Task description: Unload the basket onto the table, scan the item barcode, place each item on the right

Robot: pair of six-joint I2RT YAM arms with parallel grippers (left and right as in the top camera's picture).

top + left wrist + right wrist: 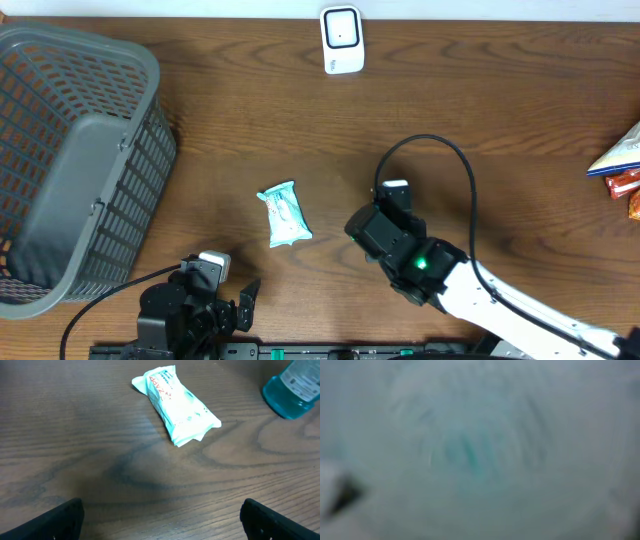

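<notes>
**Securing the Item**

The right gripper (388,205) hovered at 3 o'clock of the packet (285,215), apparently over the bottle (295,385); its closure could not be told. The left gripper (160,520) stood apart. The barcode needed facing the scanner (341,40) at 12 o'clock.

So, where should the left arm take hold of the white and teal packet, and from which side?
Probably the plump middle of the packet, across its narrow width, coming straight down from above. It lies flat on the table, so the open jaws of the left gripper could straddle its long sides; the crimped ends look thin.
</notes>
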